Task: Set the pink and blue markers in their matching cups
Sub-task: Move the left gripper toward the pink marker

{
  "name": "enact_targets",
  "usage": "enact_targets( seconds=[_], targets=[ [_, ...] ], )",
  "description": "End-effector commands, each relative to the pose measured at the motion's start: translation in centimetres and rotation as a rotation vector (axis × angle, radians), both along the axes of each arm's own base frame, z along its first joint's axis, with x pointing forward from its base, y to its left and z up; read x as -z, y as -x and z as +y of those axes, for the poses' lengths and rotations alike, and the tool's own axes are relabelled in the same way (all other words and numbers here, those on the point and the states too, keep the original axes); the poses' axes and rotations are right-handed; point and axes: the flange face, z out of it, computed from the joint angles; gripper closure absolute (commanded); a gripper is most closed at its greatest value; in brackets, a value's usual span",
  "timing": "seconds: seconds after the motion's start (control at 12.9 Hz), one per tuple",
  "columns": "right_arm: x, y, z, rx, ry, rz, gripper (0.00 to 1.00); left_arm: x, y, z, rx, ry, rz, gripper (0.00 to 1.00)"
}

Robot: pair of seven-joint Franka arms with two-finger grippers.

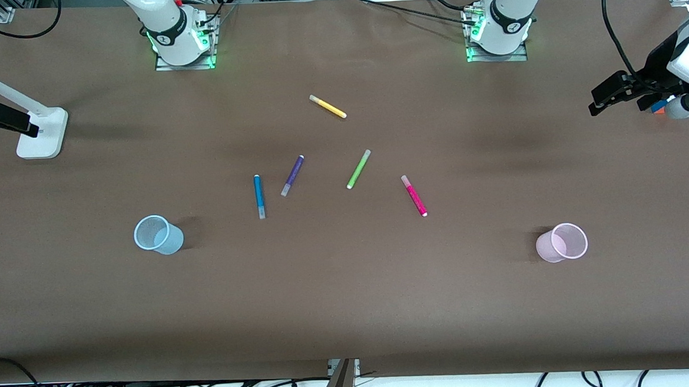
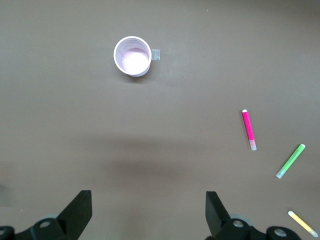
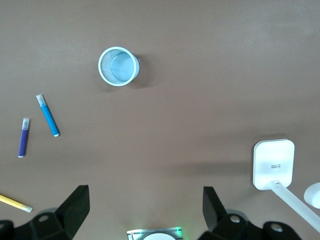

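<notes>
Brown table (image 1: 350,299): blue marker (image 1: 258,195) near blue cup (image 1: 158,235); pink marker (image 1: 414,195) apart from pink cup (image 1: 562,242). Left gripper (image 2: 147,212) and right gripper (image 3: 145,207) seemingly hover high, both spread.

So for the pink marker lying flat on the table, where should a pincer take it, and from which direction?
Probably mid-barrel, coming straight down from above. The pink marker lies flat on the table, thin and straight, apart from the green marker, so fingers could close across its narrow width. The open left pincer looks the closer one.
</notes>
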Motion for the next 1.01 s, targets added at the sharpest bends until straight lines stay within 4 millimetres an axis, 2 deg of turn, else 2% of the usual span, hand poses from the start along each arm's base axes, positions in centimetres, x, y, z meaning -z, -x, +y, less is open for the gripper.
enact_targets(
  seconds=[0.0,0.39,0.54,0.62,0.77,0.85,0.93],
  targets=[
    [-0.7,-0.3,-0.1,0.015,-0.007,-0.012,0.00,-0.4,0.1,0.3,0.011,-0.013,0.003,0.00],
    [-0.6,-0.4,0.0,0.015,-0.006,-0.011,0.00,-0.4,0.1,0.3,0.012,-0.010,0.000,0.00],
    [-0.6,-0.4,0.0,0.015,-0.008,-0.016,0.00,-0.4,0.2,-0.5,0.028,-0.009,0.003,0.00],
    [-0.6,-0.6,0.1,0.014,-0.014,-0.027,0.00,-0.1,0.1,-1.4,0.043,-0.010,0.011,0.00],
    [-0.7,-0.7,0.2,0.013,-0.021,-0.034,0.00,2.5,-0.8,-4.4,0.079,0.010,0.064,0.00],
    [-0.2,-1.0,0.2,0.013,-0.020,-0.025,0.00,3.1,-0.7,-6.9,0.117,0.014,0.076,0.00],
    [-0.1,-1.0,0.1,0.011,-0.019,-0.021,0.00,4.5,-1.1,-8.5,0.127,0.017,0.102,0.00]
  ],
)
